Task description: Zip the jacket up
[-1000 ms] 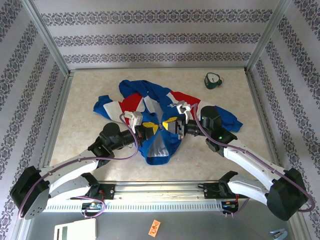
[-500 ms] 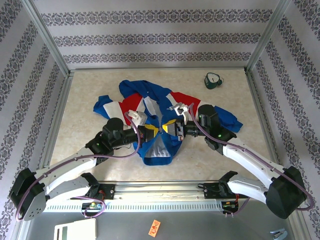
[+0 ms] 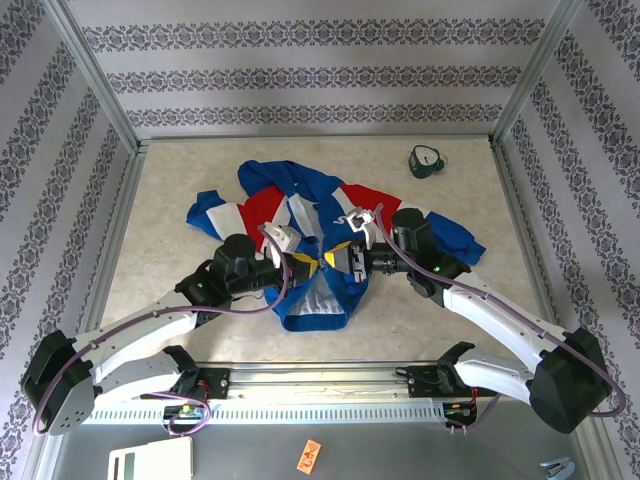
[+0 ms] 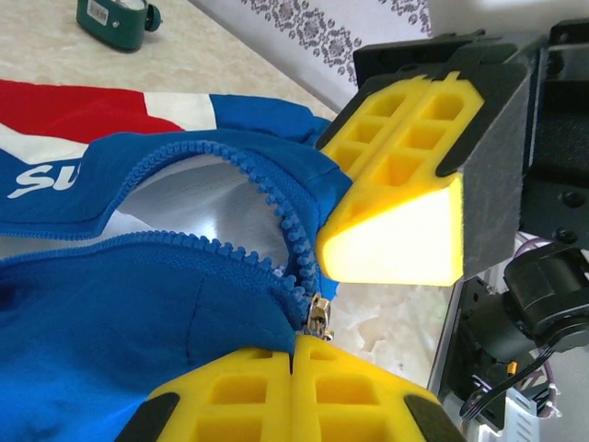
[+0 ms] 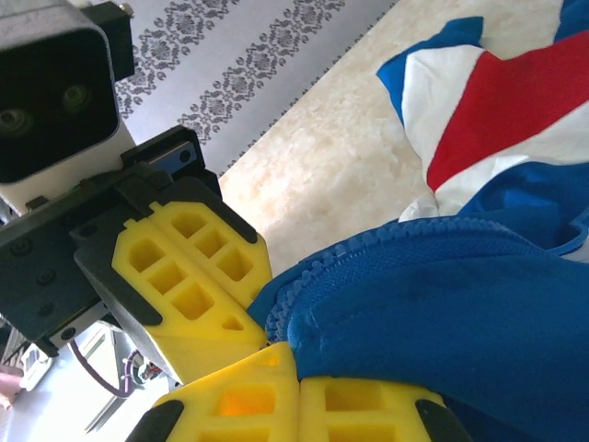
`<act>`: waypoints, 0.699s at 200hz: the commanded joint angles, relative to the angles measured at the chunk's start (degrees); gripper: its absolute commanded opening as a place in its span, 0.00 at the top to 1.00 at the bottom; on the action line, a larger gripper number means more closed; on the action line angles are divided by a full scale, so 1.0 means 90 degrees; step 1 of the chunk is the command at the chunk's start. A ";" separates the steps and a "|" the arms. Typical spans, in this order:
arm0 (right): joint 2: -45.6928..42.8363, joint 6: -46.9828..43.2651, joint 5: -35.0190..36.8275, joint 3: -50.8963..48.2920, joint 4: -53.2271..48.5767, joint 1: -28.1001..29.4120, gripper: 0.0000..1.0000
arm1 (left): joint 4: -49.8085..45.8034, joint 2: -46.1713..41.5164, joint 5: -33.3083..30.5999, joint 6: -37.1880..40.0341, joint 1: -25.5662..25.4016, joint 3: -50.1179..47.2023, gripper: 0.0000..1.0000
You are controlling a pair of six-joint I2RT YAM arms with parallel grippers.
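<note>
The jacket [image 3: 300,215] lies crumpled in the middle of the table, royal blue with red and white panels. Its front is open, and the two blue zipper rows [image 4: 276,207] spread apart above the metal slider [image 4: 318,319]. My left gripper [image 3: 305,265] [image 4: 296,343] is shut, with the slider's pull pinched at its yellow tips. My right gripper [image 3: 342,255] [image 5: 296,354] is shut on the jacket's blue edge beside the zipper [image 5: 386,241]. The two grippers face each other, a few centimetres apart, over the jacket's lower front. White lettering [image 4: 37,180] shows on the chest.
A small dark green object [image 3: 427,160] [image 4: 115,20] stands at the back right of the table. Metal frame posts and patterned walls [image 3: 300,75] close in the left, right and far sides. Bare beige tabletop [image 3: 160,270] surrounds the jacket.
My left arm has lowered its gripper a few centimetres. The right gripper also lowered slightly. Both stayed shut on the jacket.
</note>
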 commanded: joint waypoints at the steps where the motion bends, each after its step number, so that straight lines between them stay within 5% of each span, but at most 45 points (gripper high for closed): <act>1: -0.0091 0.0180 0.0382 0.0112 0.0278 0.0044 1.00 | -0.0433 0.0289 -0.0058 0.0075 -0.0194 0.0088 1.00; 140: -0.0052 0.0769 0.0477 -0.0344 0.0574 -0.0151 1.00 | -0.0377 0.0303 0.0131 -0.0336 -0.0242 -0.0055 1.00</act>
